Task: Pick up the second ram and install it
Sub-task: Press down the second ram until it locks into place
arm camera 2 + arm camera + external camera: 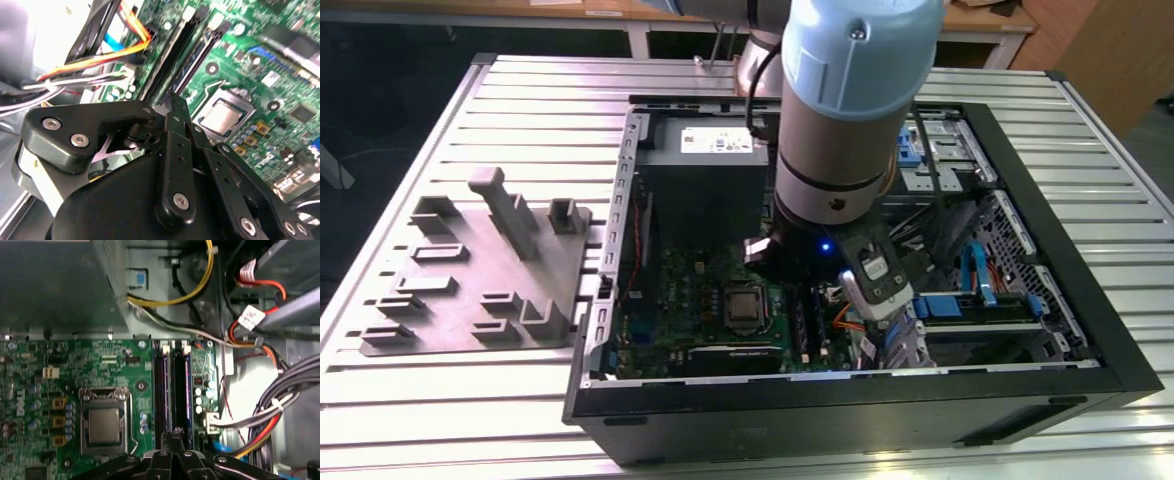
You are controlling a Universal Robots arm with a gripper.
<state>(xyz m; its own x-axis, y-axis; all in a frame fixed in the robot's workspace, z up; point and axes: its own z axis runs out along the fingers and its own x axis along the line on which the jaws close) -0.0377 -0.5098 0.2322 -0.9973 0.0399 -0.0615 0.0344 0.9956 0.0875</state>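
Two memory slots (172,390) lay just ahead of the claw (172,436), which hung low over the green board (75,370) with its fingers pressed together, holding nothing. Both slots looked filled, the second ram (185,390) apparently seated, so the installing seemed largely done.

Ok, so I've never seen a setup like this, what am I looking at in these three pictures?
A robot arm reaches into an open computer case on a slatted metal table. The exterior view is shot from off the arm; a grey fixture plate lies at its left. Both wrist views come from cameras on the arm, looking past its black pincer at the green motherboard. The pincer's tips are closed together just above the long memory slots, nothing visibly held.
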